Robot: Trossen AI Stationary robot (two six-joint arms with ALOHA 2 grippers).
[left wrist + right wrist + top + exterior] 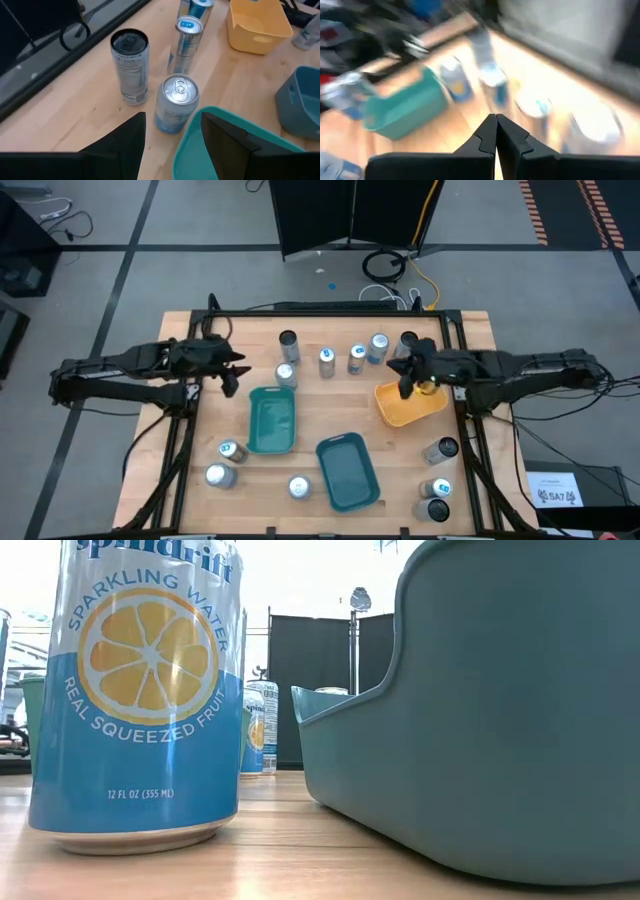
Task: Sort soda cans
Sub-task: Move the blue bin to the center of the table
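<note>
Several soda cans stand upright on the wooden table: a far row (326,358), a group near the left front (218,475), and others at the right front (436,488). My left gripper (232,383) hovers open, with nothing between its fingers, above the table beside the green tray's (271,420) far left corner. In the left wrist view a silver-topped can (176,102) stands just ahead of my left gripper (172,145), with a dark-topped can (130,65) beside it. My right gripper (404,385) is shut and empty above the orange tray's (408,408) far left edge; its wrist view is blurred.
A teal tray (347,470) lies near the front middle. In the low view it (480,710) fills the right side, and a blue sparkling-water can (140,690) stands close at the left. Bare wood lies between the far row of cans and the teal tray.
</note>
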